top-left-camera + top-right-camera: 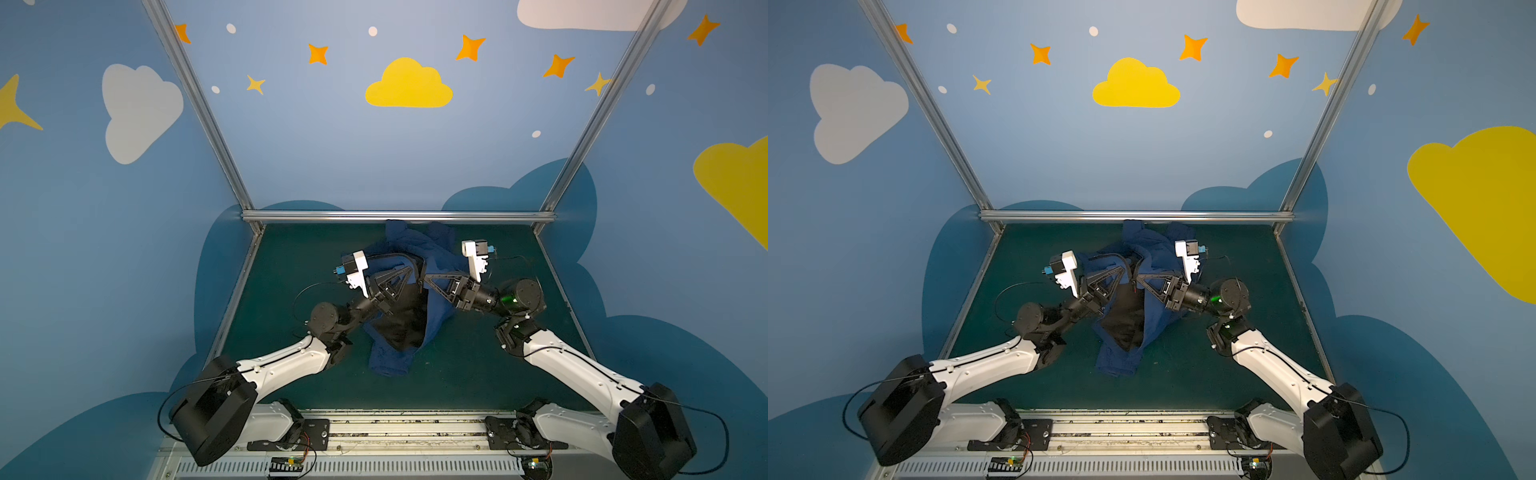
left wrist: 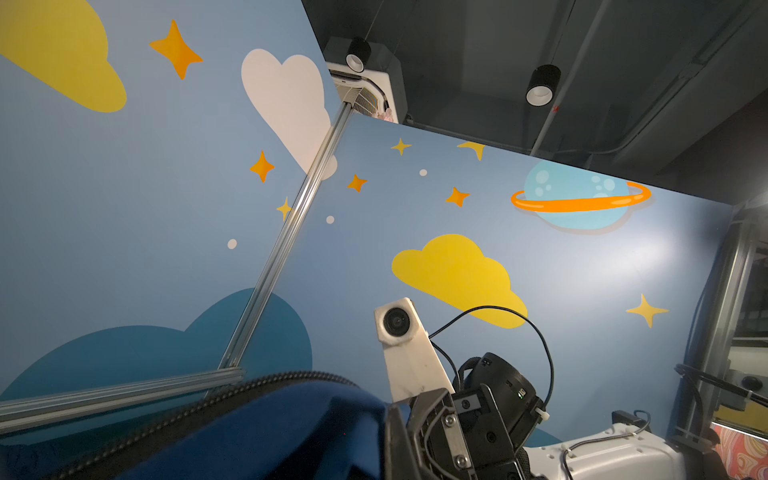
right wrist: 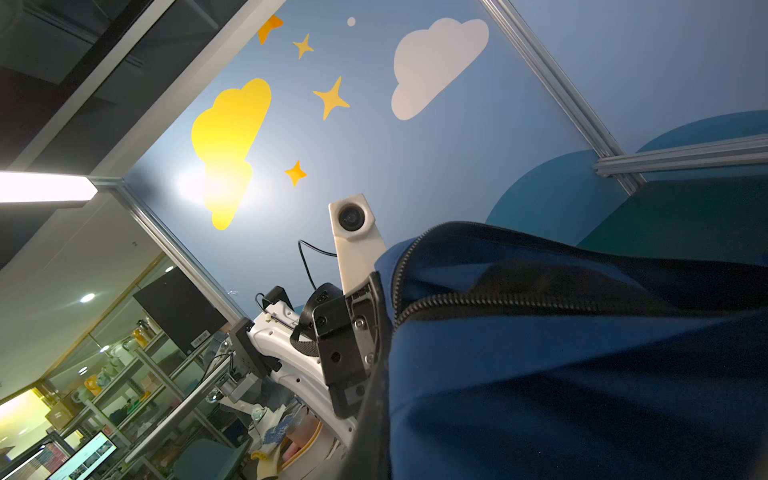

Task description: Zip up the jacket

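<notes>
Black skeletal plastic, triangular in outline: the left gripper [image 1: 411, 270] has its jaws pressed together on a front edge of the jacket [image 1: 390, 361]. The right gripper [image 1: 427, 281], of the same build, meets it almost tip to tip, its jaws likewise clamped on the opposite front edge. Both top views show the cloth gathered toward these two pinch points.

The jacket is navy, matte and heavily crumpled. It lies mid-table, stretching from the far rail toward the near side. Its front lies open, with a wedge of black lining [image 1: 405, 324] exposed below the grippers. In the right wrist view two rows of dark zipper teeth [image 3: 498, 301] run apart, unmeshed. The left wrist view shows one toothed edge [image 2: 166, 419] curving over a fold.

Both arms have white shells and black joints, the left arm [image 1: 286, 361] and the right arm [image 1: 573, 365] reaching in from the near corners.

The working surface is a flat, dark green mat [image 1: 291, 266]. A ribbed aluminium rail [image 1: 395, 216] bounds its far edge, with matching uprights at the corners.

The enclosure walls are smooth blue panels printed with yellow clouds [image 1: 409, 85], white clouds and orange stars. Outside the enclosure, the right wrist view shows metal shelving [image 3: 137, 374] and a lit monitor [image 3: 83, 457].
</notes>
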Controlling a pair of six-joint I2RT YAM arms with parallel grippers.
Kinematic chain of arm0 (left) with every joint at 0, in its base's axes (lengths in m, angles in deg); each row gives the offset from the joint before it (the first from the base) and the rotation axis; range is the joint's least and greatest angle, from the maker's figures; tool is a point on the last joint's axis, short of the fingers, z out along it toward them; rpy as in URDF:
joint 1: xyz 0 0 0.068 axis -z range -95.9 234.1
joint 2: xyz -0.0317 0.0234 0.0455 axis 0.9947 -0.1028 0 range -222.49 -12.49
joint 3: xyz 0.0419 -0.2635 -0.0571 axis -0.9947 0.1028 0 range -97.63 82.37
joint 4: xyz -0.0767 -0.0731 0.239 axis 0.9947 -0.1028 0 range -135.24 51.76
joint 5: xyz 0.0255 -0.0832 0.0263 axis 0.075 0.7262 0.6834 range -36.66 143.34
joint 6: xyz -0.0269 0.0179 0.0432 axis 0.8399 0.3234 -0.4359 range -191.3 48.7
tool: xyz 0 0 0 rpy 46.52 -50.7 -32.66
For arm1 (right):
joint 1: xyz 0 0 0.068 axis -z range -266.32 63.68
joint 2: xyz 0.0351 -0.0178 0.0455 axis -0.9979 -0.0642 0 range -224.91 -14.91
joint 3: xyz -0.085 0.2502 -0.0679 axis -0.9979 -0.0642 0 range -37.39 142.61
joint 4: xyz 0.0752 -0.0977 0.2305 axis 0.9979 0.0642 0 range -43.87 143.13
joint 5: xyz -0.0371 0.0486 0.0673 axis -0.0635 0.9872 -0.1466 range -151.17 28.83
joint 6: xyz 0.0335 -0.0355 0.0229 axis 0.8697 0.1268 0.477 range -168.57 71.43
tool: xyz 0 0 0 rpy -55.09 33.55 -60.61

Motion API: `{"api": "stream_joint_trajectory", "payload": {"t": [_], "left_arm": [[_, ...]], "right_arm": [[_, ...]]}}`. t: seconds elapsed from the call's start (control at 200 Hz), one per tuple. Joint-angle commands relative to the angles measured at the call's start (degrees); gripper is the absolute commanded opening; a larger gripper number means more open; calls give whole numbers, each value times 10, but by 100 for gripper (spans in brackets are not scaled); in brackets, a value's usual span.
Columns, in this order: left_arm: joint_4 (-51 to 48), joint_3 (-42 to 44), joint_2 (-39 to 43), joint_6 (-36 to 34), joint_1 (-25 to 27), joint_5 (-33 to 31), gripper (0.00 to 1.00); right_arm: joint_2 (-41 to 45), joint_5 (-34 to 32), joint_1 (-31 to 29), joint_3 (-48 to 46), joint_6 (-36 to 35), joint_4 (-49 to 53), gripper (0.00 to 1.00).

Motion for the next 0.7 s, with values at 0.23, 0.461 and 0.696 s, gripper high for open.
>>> {"api": "stream_joint_trajectory", "payload": {"t": [0.23, 0.461, 0.696], "left_arm": [[25, -19, 2, -7, 4, -2, 3], [25, -40, 8, -13, 3, 5, 3], [25, -68, 15, -9, -7, 48, 3]], "right_arm": [[-14, -6, 1, 20, 37, -85, 0], [-23, -7, 2, 15, 66, -139, 0], [16, 6, 1, 23, 48, -102, 0]]}}
